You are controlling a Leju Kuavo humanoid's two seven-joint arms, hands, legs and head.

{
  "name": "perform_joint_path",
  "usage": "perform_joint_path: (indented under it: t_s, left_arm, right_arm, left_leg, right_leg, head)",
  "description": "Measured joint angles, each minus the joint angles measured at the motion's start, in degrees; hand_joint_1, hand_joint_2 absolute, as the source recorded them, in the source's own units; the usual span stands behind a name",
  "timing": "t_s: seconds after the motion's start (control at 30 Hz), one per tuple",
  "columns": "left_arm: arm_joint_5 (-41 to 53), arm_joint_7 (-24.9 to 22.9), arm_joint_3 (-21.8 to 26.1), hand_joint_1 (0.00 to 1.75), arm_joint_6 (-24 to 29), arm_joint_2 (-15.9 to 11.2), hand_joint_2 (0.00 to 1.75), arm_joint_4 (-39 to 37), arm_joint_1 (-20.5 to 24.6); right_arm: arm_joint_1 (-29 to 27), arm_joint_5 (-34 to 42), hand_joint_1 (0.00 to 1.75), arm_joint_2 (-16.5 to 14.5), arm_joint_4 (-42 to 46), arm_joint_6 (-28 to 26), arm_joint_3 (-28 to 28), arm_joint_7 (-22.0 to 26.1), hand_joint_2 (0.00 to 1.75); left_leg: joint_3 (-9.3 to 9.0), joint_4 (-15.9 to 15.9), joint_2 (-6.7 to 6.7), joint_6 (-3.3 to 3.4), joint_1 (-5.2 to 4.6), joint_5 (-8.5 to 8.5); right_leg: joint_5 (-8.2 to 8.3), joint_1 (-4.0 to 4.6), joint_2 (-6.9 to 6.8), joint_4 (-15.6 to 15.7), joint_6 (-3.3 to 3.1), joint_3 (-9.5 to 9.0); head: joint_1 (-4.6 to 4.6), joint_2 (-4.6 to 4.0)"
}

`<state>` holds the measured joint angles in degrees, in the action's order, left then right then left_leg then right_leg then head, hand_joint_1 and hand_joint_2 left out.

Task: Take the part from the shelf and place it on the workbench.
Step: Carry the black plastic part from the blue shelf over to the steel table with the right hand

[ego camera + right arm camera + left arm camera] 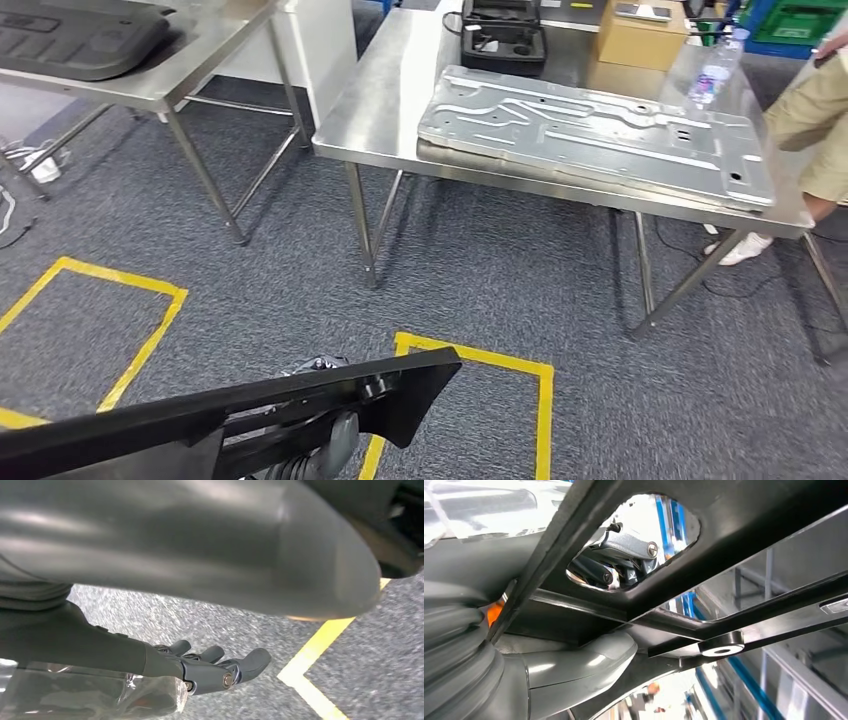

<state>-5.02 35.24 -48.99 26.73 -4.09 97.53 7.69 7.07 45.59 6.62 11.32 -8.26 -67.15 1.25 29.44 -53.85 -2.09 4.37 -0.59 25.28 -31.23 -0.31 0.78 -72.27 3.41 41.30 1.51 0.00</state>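
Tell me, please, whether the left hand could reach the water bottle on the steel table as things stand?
Probably not: the left hand grips the black part, and the water bottle stands at the table's far side.

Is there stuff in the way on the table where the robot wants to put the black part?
Yes. A big silver metal panel covers much of the workbench, with a water bottle and black case behind. The black part would fit best on the bare left side.

Black part (250, 410); silver workbench (380, 110); grey speckled floor (500, 270), yellow tape squares (545, 400).
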Motion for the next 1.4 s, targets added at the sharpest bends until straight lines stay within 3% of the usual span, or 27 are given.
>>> perform_joint_path:
  t_s: [0.03,0.1,0.17,0.27,0.33,0.37,0.43,0.47,0.5,0.53,0.63,0.7,0.77,0.83,0.9,0.97,1.0,1.03,1.07,1.13,1.2,1.33,1.4]
  left_arm:
    - [0.0,0.0,0.0,1.75,0.0,0.0,1.75,0.0,0.0]
    - [0.0,0.0,0.0,1.75,0.0,0.0,1.75,0.0,0.0]
    - [0.1,0.0,0.1,1.75,0.0,0.0,1.75,0.0,0.1]
    - [0.1,0.0,0.1,1.75,-0.1,0.0,1.75,0.0,0.2]
    - [0.2,0.0,0.1,1.75,-0.1,0.0,1.75,0.0,0.2]
    - [0.2,-0.1,0.2,1.75,-0.1,0.0,1.75,0.0,0.2]
    - [0.3,-0.1,0.2,1.75,-0.1,0.0,1.75,0.0,0.0]
    - [0.3,-0.1,0.2,1.75,-0.1,-0.1,1.75,0.0,0.0]
    - [0.3,-0.2,0.3,1.75,-0.1,-0.1,1.75,0.0,-0.1]
    - [0.3,-0.2,0.3,1.75,-0.1,-0.1,1.75,0.0,-0.1]
    - [0.2,-0.4,0.3,1.75,-0.1,-0.1,1.75,0.0,-0.1]
    - [0.2,-0.6,0.3,1.75,-0.1,-0.1,1.75,0.0,0.0]
    - [0.1,-0.7,0.3,1.75,-0.1,-0.1,1.75,0.0,0.0]
    - [0.1,-0.7,0.3,1.75,-0.1,0.0,1.75,0.0,0.0]
    - [0.1,-0.7,0.3,1.75,-0.1,0.0,1.75,0.0,0.0]
    - [0.2,-0.7,0.3,1.75,-0.1,0.0,1.75,0.0,0.0]
    - [0.2,-0.8,0.3,1.75,-0.2,0.0,1.75,0.0,0.0]
    - [0.3,-0.8,0.3,1.75,-0.2,0.0,1.75,0.0,0.0]
    - [0.4,-0.8,0.3,1.75,-0.2,0.0,1.75,0.0,0.0]
    - [0.5,-0.9,0.3,1.75,-0.2,0.0,1.75,0.0,0.1]
    - [0.6,-0.9,0.3,1.75,-0.2,0.0,1.75,0.0,0.1]
    - [0.4,-1.8,0.4,1.75,-0.4,0.0,1.75,0.0,0.1]
    - [0.1,-2.0,0.5,1.75,-0.6,0.0,1.75,0.0,0.1]
  right_arm:
    - [-0.1,-0.1,0.0,0.0,0.0,0.0,0.0,0.0,0.0]
    - [0.0,-0.5,0.0,0.0,0.0,0.0,0.0,0.1,0.0]
    - [0.1,-1.0,0.0,0.0,0.0,0.0,0.0,0.2,0.0]
    - [-0.1,-1.3,0.0,0.0,0.0,0.0,0.0,0.4,0.0]
    - [-0.1,-1.3,0.0,0.0,0.0,0.0,0.0,0.5,0.0]
    - [0.0,-1.4,0.0,0.0,0.0,0.0,0.0,0.6,0.0]
    - [0.1,-1.6,0.0,0.0,0.0,0.0,0.0,0.7,0.0]
    - [0.2,-1.7,0.0,0.0,0.0,0.0,0.0,0.8,0.0]
    - [0.2,-1.7,0.0,0.0,0.0,0.0,0.0,0.8,0.0]
    - [0.1,-1.7,0.0,0.0,0.0,0.0,0.0,0.8,0.0]
    - [0.2,-1.8,0.0,-0.2,0.0,0.0,0.0,0.8,0.0]
    - [0.3,-1.7,0.0,-0.2,0.0,0.0,0.0,0.8,0.0]
    - [0.2,-1.4,0.0,-0.2,0.0,0.0,0.0,0.5,0.0]
    - [0.1,-1.0,0.0,-0.2,0.0,0.0,0.0,0.4,0.0]
    - [0.1,-0.8,0.0,-0.2,0.0,0.0,0.0,0.5,0.0]
    - [0.0,-0.9,0.0,-0.3,0.0,0.0,0.0,0.7,0.0]
    - [0.0,-1.1,0.0,-0.3,0.0,0.0,0.0,0.8,0.0]
    - [-0.1,-1.3,0.0,-0.3,0.0,0.0,0.0,0.9,0.0]
    - [-0.1,-1.5,0.0,-0.3,0.0,0.0,0.0,1.0,0.0]
    - [-0.1,-1.8,0.0,-0.3,0.0,0.0,-0.1,1.1,0.0]
    - [0.1,-1.8,0.0,-0.4,0.0,0.0,-0.1,1.1,0.0]
    - [0.1,-1.9,0.0,-0.6,0.0,0.0,-0.1,1.0,0.0]
    - [0.1,-1.9,0.0,-0.6,0.0,0.0,-0.1,1.0,0.0]
  left_leg:
    - [0.02,0.0,-0.58,-0.01,-0.01,0.01]
    - [-0.04,0.0,-1.41,-0.11,-0.04,0.08]
    - [-0.01,-0.1,-1.86,-0.44,-0.28,0.23]
    - [0.16,-0.2,-2.08,-1.13,-0.41,0.33]
    - [0.93,-2.0,-0.86,-1.86,-0.22,1.59]
    - [2.11,-4.7,0.04,-2.27,-0.05,3.21]
    - [5.8,-13.0,1.31,-2.96,0.4,7.23]
    - [7.48,-16.6,1.46,-3.22,0.61,8.51]
    - [8.3,-18.3,1.5,-3.43,0.79,8.71]
    - [7.93,-17.5,1.5,-3.61,0.99,7.74]
    - [2.27,-5.4,1.88,-3.97,1.51,1.95]
    - [0.39,-0.9,2.36,-3.52,1.5,0.46]
    - [0.5,-0.6,2.37,-2.59,1.17,0.31]
    - [0.46,-0.4,1.91,-1.67,1.07,0.0]
    - [0.44,-0.3,1.19,-1.0,1.11,-0.16]
    - [0.48,-0.3,0.54,-0.72,0.91,-0.1]
    - [0.49,-0.3,0.3,-0.69,0.8,-0.08]
    - [0.47,-0.3,0.14,-0.68,0.73,-0.07]
    - [0.43,-0.3,0.02,-0.69,0.68,-0.06]
    - [0.32,-0.3,-0.08,-0.81,0.58,0.01]
    - [0.43,-0.5,-0.09,-1.2,0.28,0.12]
    - [0.9,-1.2,0.08,-2.4,0.39,0.75]
    - [3.0,-5.9,0.89,-3.02,0.67,3.56]
  right_leg:
    - [1.07,0.0,-0.16,1.6,-0.02,-0.96]
    - [4.47,0.03,-1.01,10.1,-0.27,-5.8]
    - [6.37,0.3,-1.74,16.8,-0.79,-9.49]
    - [6.63,0.44,-1.62,18.0,-1.55,-9.88]
    - [6.91,0.13,-1.45,18.3,-2.06,-9.82]
    - [7.05,-0.05,-1.35,18.4,-2.3,-9.79]
    - [7.14,-0.12,-1.04,18.3,-2.48,-9.61]
    - [7.17,-0.14,-0.81,18.3,-2.51,-9.55]
    - [7.18,-0.19,-0.59,18.3,-2.49,-9.52]
    - [7.2,-0.26,-0.35,18.3,-2.46,-9.55]
    - [7.19,-0.45,0.44,18.2,-1.9,-9.67]
    - [7.27,-0.34,0.83,18.1,-1.24,-9.46]
    - [7.45,-0.47,1.1,18.2,-0.57,-9.23]
    - [6.5,-0.76,0.78,16.9,-0.03,-8.58]
    - [3.16,-0.84,0.21,11.0,0.22,-5.92]
    - [-0.53,-0.84,0.09,2.3,0.34,-1.92]
    - [-1.24,-0.84,0.08,-0.4,0.35,-0.68]
    - [-0.77,-0.84,0.06,-0.6,0.3,-0.64]
    - [0.69,-0.83,0.01,1.7,0.19,-1.85]
    - [4.4,-0.77,-0.54,10.3,-0.16,-6.39]
    - [6.02,-0.51,-1.18,16.3,-0.48,-9.42]
    - [6.25,-0.38,-0.95,17.6,-1.4,-9.75]
    - [6.47,-0.5,-0.79,17.7,-1.98,-9.75]
  head:
    - [0.0,0.0]
    - [0.0,0.0]
    - [-0.02,0.0]
    - [-0.07,0.0]
    - [-0.13,0.0]
    - [-0.19,0.0]
    - [-0.31,0.0]
    - [-0.32,0.0]
    - [-0.33,0.0]
    - [-0.33,0.0]
    - [-0.36,0.0]
    - [-0.32,0.0]
    - [-0.25,0.0]
    - [-0.2,0.0]
    - [-0.06,0.0]
    - [0.04,0.0]
    - [0.04,0.0]
    - [0.04,0.0]
    - [0.04,0.0]
    - [0.06,0.0]
    - [0.03,0.0]
    - [-0.12,0.0]
    - [-0.2,0.0]
